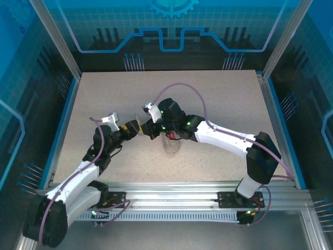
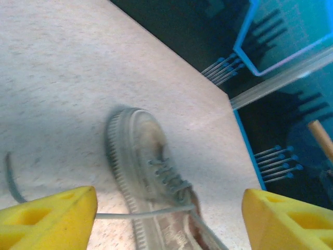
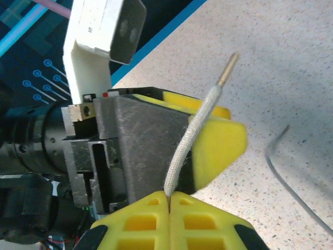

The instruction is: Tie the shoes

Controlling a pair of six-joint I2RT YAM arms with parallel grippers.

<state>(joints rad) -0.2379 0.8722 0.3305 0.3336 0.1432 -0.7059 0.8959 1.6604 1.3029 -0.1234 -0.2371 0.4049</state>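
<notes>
At the centre of the worktop (image 1: 104,99), the sneaker (image 2: 143,156) lies beneath the right arm; the left gripper (image 2: 169,205) is released while the right gripper (image 3: 169,200) clenches one white lace (image 3: 200,120): apparently the lace-crossing stage, so next the left gripper must regrasp a lace end.

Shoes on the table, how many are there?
1. The whitish-grey sneaker lies in the middle of the table, partly under the right arm. That arm covers some of the table, so another could be hidden.
</notes>
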